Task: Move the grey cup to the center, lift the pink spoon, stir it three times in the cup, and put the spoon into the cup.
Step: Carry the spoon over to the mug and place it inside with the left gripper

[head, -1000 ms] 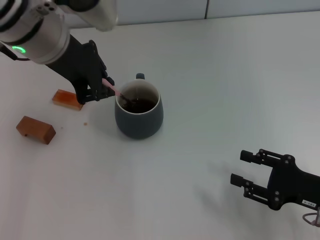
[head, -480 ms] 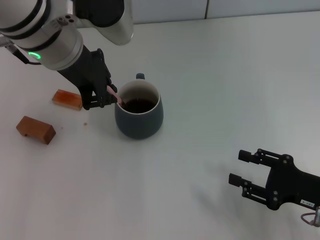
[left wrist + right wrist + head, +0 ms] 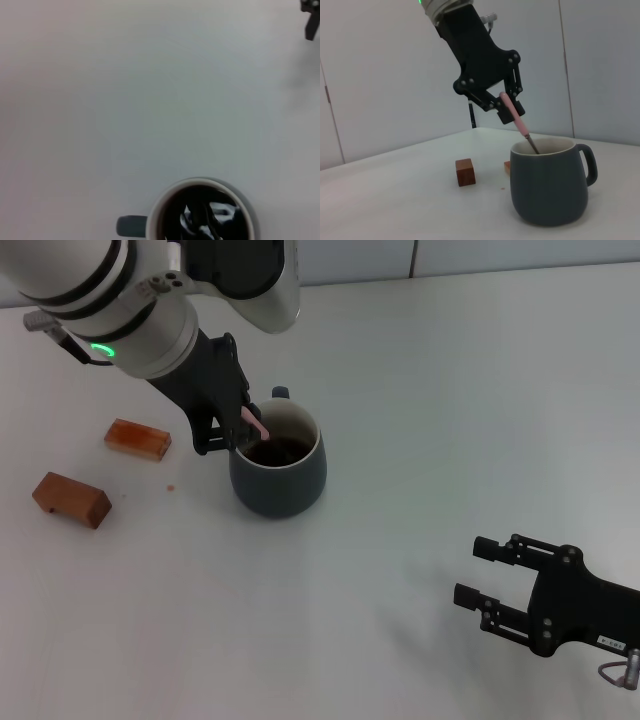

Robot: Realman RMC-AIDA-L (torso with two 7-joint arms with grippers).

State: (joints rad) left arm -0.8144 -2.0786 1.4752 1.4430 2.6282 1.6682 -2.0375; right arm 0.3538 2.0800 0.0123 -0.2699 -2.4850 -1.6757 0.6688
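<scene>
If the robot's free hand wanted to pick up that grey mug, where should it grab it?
Probably by the handle of the grey cup, coming in low from the open table side facing the right gripper. The round body looks too wide for its fingers, and the left gripper holds the pink spoon slanting over the rim, blocking the top.

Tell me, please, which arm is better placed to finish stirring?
Left: the left gripper already holds the pink spoon with its bowl inside the grey cup; the right gripper sits open, far off.

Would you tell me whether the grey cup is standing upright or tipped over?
Upright. The grey cup stands on its base with its rim level, dark liquid inside, and the pink spoon leans into it, held by the left gripper.
</scene>
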